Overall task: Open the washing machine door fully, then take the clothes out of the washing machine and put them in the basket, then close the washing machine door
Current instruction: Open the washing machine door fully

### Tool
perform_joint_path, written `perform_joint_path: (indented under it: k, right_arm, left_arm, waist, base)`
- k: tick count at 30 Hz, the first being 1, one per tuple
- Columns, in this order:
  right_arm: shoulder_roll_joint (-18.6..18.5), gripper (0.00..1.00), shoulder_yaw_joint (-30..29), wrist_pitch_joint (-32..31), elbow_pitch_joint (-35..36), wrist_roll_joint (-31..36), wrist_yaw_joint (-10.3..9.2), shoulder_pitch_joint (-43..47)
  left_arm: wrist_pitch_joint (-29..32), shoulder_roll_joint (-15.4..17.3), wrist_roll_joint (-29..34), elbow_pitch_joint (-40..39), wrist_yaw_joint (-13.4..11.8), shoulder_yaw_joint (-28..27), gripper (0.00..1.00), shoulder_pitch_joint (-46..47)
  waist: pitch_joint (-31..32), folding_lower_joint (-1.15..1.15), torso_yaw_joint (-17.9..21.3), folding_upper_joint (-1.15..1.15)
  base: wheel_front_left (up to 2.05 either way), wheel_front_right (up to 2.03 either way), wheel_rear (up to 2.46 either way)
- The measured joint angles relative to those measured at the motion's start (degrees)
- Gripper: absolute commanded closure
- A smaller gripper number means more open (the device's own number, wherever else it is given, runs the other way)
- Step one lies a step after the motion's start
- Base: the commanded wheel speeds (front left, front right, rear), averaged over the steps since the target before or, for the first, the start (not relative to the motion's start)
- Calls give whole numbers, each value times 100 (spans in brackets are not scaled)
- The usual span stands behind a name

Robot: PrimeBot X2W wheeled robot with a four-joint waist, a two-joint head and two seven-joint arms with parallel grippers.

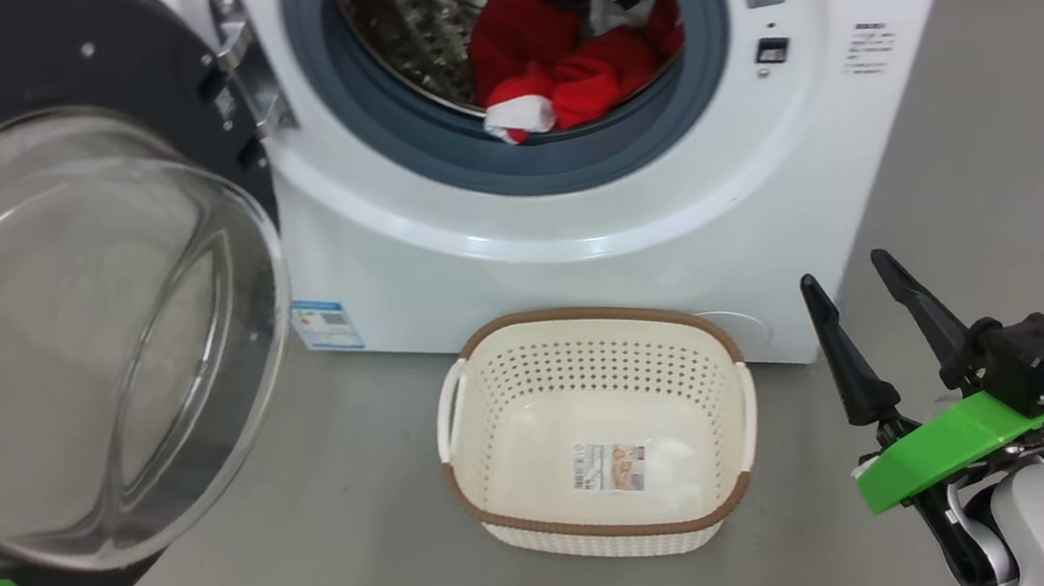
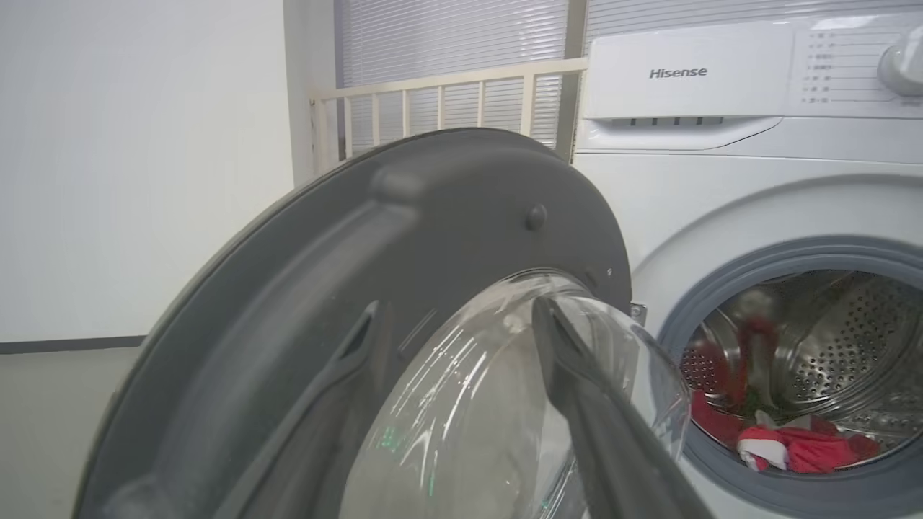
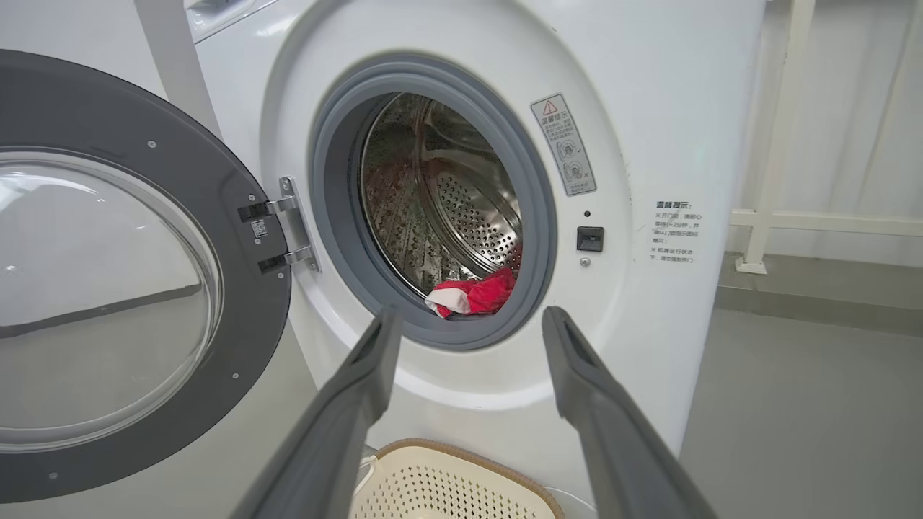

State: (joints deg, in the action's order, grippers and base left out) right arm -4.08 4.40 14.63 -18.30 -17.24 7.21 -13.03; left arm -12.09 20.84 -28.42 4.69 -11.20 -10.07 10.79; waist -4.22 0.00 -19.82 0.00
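The white front-loading washing machine (image 1: 574,226) is seen across the upper middle of the head view. It is a smooth enamelled box with a grey rubber ring (image 1: 465,164) set round a perforated steel drum (image 3: 461,209). Its door (image 1: 150,70) is swung out on a metal hinge (image 1: 245,62) towards the upper left of the frame. A wide, hard dark rim is fitted round a bulging clear glass bowl (image 1: 63,333). The door is judged heavy and rigid, and slippery on the glass, so it is better handled at the rim than at the bowl. Whether its full swing has been reached cannot be told.

The basket (image 1: 586,320) is placed on the grey floor (image 1: 318,582) at the lower middle, just in front of the machine. It is made of cream perforated plastic in a rounded rectangle, with a brown woven-look rim and a paper label (image 1: 609,466) on its bottom.

The clothes (image 1: 594,72) are heaped at the lower lip of the drum, red with white trim. They are judged soft, limp and light, and likely to drape and catch on the rubber ring. A raised fold nearest the opening is the place to be pinched.

The right gripper (image 1: 844,271) is held at the lower right with its jaws released and nothing between them, well apart from the clothes. In the left wrist view, the left gripper (image 2: 456,306) is seen against the door's inner face, with its jaws spread and nothing grasped.
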Motion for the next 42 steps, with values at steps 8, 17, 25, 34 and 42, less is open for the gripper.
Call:
perform_joint_path:
  k: [8,17,25,34,42]
  right_arm:
    - [49,0,-245,0,278,80,0,124]
    - [85,0,-360,0,548,171,0,243]
    - [93,0,-336,0,712,276,0,478]
    - [90,0,-179,0,879,274,0,731]
    - [77,0,-113,0,893,274,0,1040]
  left_arm:
    - [100,-43,-92,-884,320,420,0,-215]
    - [-62,-181,68,-1037,739,987,0,-651]
    - [-171,-378,42,-533,980,1140,0,-929]
    - [-222,-647,290,-86,1379,1160,0,-1126]
    - [-222,-1072,441,205,1589,977,0,-1516]
  waist:
    - [120,0,497,0]
    - [186,0,1176,0]
    - [241,0,1639,0]
    - [426,0,1940,0]
    - [626,0,2060,0]
  base:
    - [0,0,0]
    - [0,0,0]
    - [0,0,0]
    - [0,0,0]
    - [0,0,0]
